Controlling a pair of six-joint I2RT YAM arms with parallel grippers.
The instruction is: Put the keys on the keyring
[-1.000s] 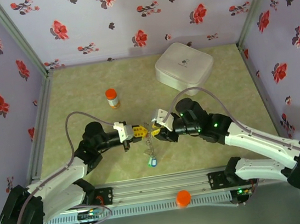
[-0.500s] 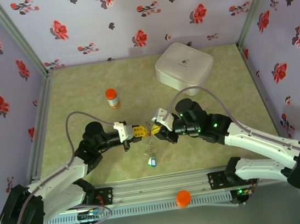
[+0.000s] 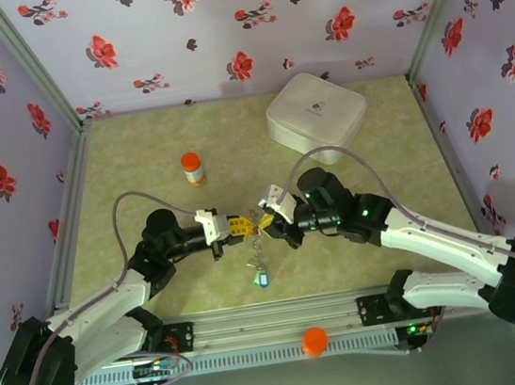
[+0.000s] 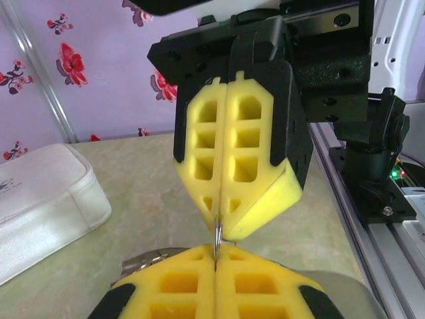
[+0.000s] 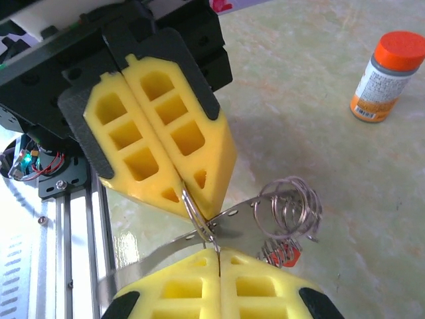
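Observation:
My left gripper [image 3: 246, 224] and right gripper [image 3: 263, 220] meet tip to tip over the middle of the table. Both are shut on a thin metal ring of the keyring [image 4: 216, 240], which stands edge-on between the yellow pads. In the right wrist view the keyring [image 5: 192, 206] runs from the left gripper [image 5: 194, 198] down into my right gripper [image 5: 218, 256]. A flat metal strip with holes [image 5: 242, 222], several wire rings [image 5: 289, 206] and a red tag [image 5: 287, 256] hang from it. From above, the keys [image 3: 260, 266] dangle below the tips, ending in a blue tag [image 3: 262, 278].
An orange-capped bottle [image 3: 193, 169] stands left of centre at the back. A white case [image 3: 315, 112] lies at the back right. The aluminium rail [image 3: 275, 325] with an orange cap [image 3: 314, 341] runs along the near edge.
My right gripper has closed on the ring. The left gripper has stayed shut and still.

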